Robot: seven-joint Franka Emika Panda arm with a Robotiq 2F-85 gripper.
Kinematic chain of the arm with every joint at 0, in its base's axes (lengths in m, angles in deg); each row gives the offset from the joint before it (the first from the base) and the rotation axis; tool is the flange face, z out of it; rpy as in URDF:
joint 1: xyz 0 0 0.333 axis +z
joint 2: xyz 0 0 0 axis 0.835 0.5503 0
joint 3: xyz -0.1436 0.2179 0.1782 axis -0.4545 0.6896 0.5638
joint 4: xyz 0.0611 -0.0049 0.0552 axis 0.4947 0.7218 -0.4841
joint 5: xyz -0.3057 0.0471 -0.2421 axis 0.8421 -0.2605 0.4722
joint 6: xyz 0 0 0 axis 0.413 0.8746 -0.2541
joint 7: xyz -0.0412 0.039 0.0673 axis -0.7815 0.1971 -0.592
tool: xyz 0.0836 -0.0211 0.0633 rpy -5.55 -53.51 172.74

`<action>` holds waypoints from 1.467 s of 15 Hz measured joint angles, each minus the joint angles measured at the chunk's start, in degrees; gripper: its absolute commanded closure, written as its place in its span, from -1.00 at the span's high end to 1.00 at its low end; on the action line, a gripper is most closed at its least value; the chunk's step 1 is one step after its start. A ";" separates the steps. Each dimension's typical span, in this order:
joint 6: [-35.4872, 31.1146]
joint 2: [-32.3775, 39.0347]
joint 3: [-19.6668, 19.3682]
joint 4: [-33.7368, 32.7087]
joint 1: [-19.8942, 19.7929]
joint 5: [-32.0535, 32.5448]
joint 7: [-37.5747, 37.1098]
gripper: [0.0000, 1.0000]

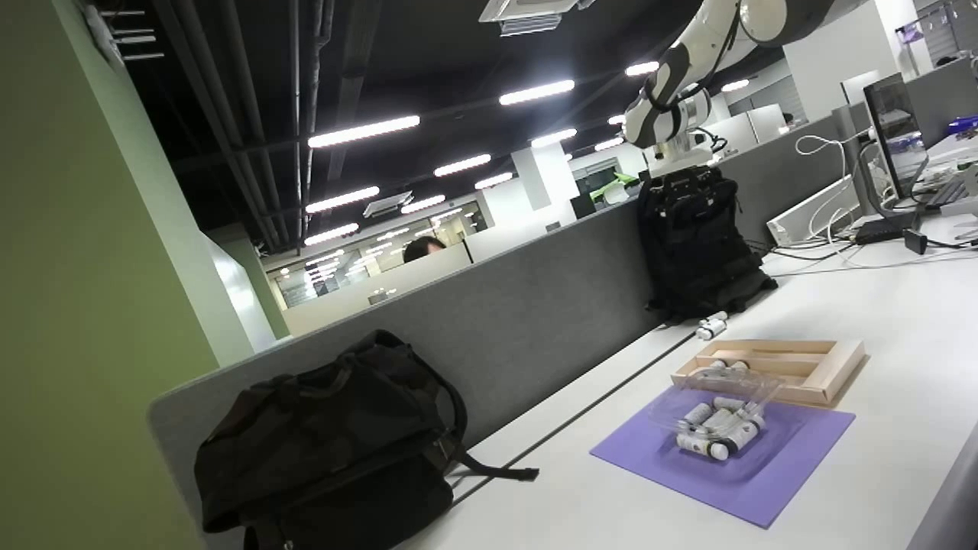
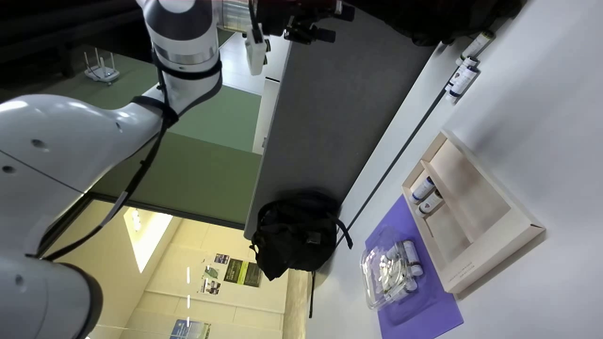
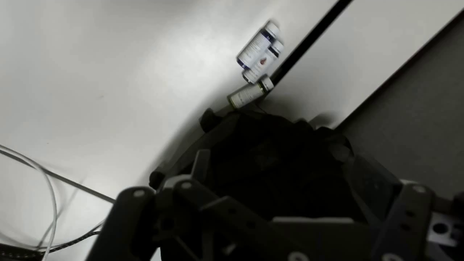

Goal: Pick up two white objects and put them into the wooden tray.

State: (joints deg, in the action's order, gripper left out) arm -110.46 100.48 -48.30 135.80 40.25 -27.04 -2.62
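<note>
Three white-labelled bottles lie together on the table beside a backpack; in an exterior view they are a yellow-banded bottle (image 2: 476,45), a middle bottle (image 2: 456,77) and a dark-banded bottle (image 2: 464,81). In the wrist view they are the yellow-banded bottle (image 3: 248,95), the middle bottle (image 3: 262,64) and the blue-banded bottle (image 3: 256,48). The wooden tray (image 1: 844,367), also in another exterior view (image 2: 499,256), holds two white bottles, one (image 2: 423,189) beside the other (image 2: 430,203), in its narrow side compartment. My gripper (image 3: 282,174) is open and empty, high above the backpack, its fingers wide apart.
A black backpack (image 1: 695,244) stands under the gripper against the grey partition (image 1: 550,321). A clear plastic container (image 2: 372,287) with several white bottles (image 1: 739,435) sits on the purple mat (image 1: 810,451) beside the tray. Another backpack (image 1: 328,451), a monitor (image 1: 894,137) and cables (image 3: 50,188) are around.
</note>
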 measured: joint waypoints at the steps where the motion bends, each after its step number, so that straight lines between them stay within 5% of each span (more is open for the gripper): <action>1: -1.65 1.94 0.00 -2.19 -0.12 -0.66 -1.88 1.00; 7: -5.08 9.85 -0.71 -11.30 -0.60 -1.22 -12.13 1.00; 15: -5.12 10.74 -0.78 -12.13 -0.57 -1.50 -13.36 1.00; 22: -6.18 18.59 -0.87 -12.73 -0.34 -1.87 -23.32 1.00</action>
State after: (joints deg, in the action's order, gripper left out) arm -116.64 119.07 -49.17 123.07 39.91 -28.91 -25.95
